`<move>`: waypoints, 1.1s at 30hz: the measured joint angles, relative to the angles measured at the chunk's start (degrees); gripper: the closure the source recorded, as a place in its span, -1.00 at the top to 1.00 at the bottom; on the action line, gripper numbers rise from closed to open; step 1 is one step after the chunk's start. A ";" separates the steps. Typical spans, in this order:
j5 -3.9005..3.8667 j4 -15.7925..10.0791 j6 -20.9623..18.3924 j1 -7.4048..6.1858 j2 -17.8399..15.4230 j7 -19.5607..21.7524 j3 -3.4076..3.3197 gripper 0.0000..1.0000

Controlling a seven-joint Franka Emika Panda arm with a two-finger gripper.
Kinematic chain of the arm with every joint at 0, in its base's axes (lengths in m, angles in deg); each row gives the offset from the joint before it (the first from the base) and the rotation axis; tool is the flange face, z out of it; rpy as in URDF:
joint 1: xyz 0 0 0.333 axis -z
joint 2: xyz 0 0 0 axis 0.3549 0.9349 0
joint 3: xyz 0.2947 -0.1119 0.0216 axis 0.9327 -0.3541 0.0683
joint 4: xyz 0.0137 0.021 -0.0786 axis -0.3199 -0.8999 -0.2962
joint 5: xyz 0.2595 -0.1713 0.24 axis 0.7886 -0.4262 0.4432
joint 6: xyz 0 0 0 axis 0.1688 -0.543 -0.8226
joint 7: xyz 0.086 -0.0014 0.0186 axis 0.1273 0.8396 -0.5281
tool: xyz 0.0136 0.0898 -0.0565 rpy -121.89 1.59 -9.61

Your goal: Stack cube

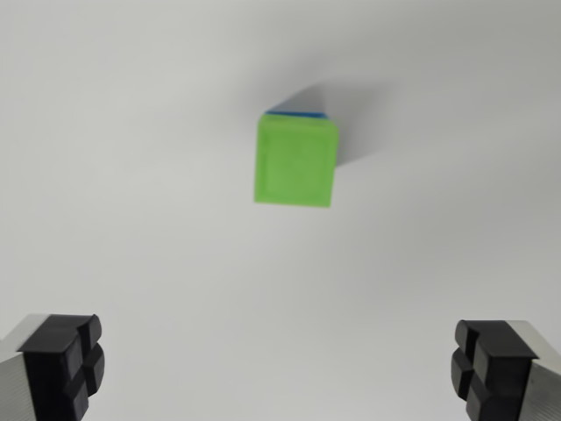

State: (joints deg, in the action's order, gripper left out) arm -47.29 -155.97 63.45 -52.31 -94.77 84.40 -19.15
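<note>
Black fingertips (66,364) of the gripper (279,368) stand wide apart, holding nothing, above the white table (131,175). Beyond them, a green cube (296,161) sits atop a blue cube (298,111).

All I've got below me is a plain white surface (131,175), matte, no marks or seams anywhere. Light's soft and even, slightly greyer up toward the far edge. No walls, windows or furniture from up here.
</note>
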 joint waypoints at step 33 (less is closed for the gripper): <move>-0.06 6.02 -9.18 0.00 -3.09 0.08 0.03 1.00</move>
State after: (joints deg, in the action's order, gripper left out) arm -47.35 -149.94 54.27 -52.31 -97.86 84.48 -19.12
